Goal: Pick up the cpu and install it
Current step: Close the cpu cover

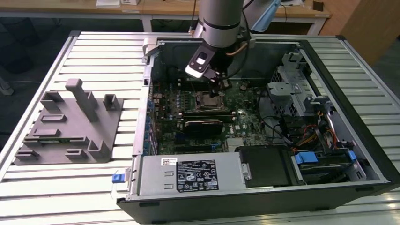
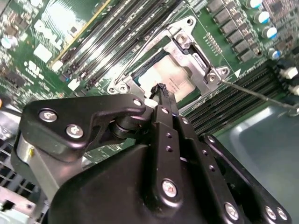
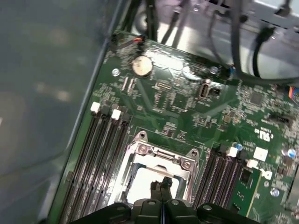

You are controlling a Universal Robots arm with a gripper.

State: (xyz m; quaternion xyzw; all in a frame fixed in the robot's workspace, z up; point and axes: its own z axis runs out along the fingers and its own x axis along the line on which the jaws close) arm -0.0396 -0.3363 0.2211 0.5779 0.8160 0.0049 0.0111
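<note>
1. We take the metal cpu socket frame (image 1: 208,100) on the motherboard as our landmark. It sits inside the open computer case (image 1: 250,206), which lies on a slatted table (image 1: 100,51).
2. The cpu (image 2: 180,74) lies flat inside that socket frame, with its pale silver top facing up. It looks the same in the first wrist view.
3. The gripper (image 1: 216,93) hangs directly above the socket frame. Its fingers (image 2: 164,100) are pressed together with nothing held between them.
4. In the second wrist view the joined tips sit over the cpu's edge. We cannot tell whether they touch it.
5. Rows of memory slots (image 3: 100,149) run along two opposite sides of the socket frame.
6. A coin-cell battery (image 3: 142,66) sits on the board, well apart from the socket frame.
7. A grey plastic fixture with upright posts (image 1: 69,126) rests on the table outside the case. It is far from the socket frame, toward the exterior view's left.
</note>
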